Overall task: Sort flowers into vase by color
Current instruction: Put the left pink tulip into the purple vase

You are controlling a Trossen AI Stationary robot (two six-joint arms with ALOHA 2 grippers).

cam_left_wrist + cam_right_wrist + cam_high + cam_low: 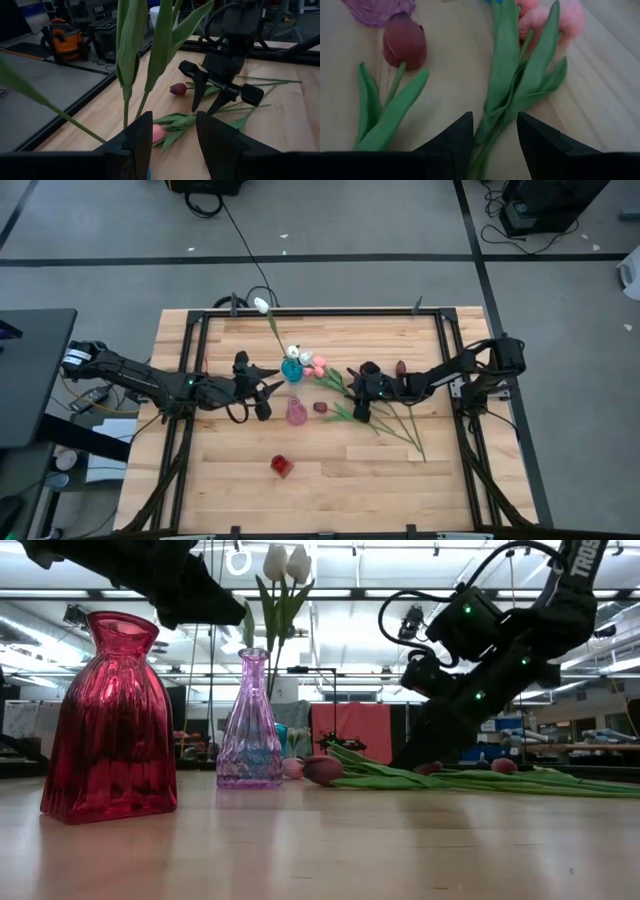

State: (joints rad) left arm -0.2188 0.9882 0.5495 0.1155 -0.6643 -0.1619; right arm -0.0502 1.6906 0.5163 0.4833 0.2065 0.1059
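Note:
The blue vase (291,370) holds white tulips (297,354); one more white tulip (261,305) leans from it toward the far edge. My left gripper (270,383) is open just left of this vase, level with the standing stems (125,100). Pink tulips (316,365), maroon tulips (320,407) and loose stems lie flat on the table to the vase's right. My right gripper (358,405) is open and low over them, its fingers on either side of a pink tulip's stem and leaves (495,125). A maroon head (404,42) lies beside it.
A pink glass vase (296,413) stands near the table's middle and a red vase (281,466) nearer the near edge, both without flowers. Another maroon tulip (401,366) lies by the right arm. A black frame (190,360) runs along the table's sides.

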